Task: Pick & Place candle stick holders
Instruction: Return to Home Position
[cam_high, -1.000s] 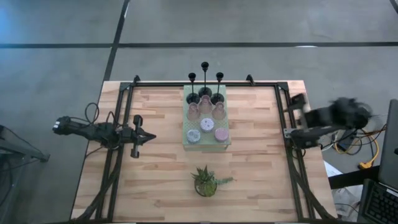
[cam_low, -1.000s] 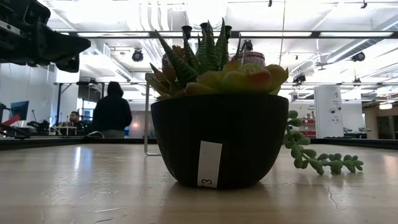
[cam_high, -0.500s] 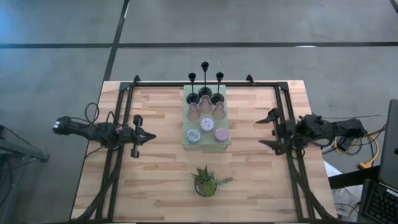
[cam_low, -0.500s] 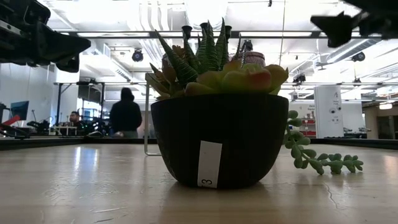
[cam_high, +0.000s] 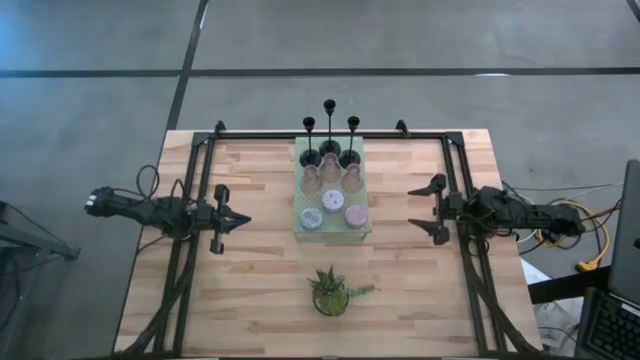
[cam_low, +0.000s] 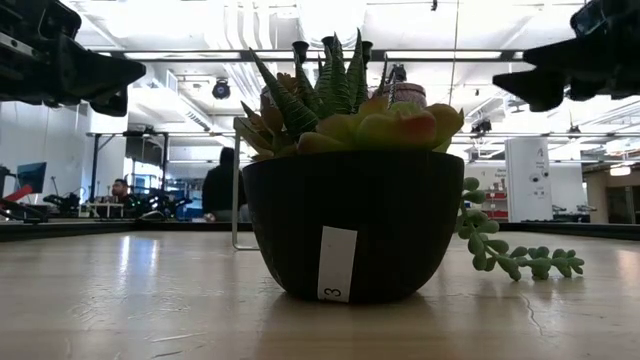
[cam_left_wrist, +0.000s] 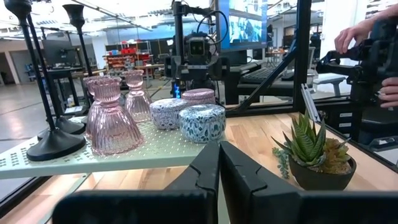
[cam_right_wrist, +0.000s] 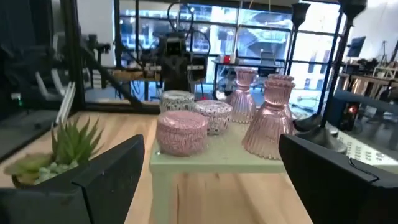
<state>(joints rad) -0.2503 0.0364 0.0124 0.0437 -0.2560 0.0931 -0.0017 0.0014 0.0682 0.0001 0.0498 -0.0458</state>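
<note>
Standing upright, black sticks (cam_left_wrist: 56, 144), apparently vertical

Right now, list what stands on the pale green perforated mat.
Three black sticks at the far end, three pink glass holders in the middle, three round cups nearest the plant. The mat under their bases is covered.
</note>
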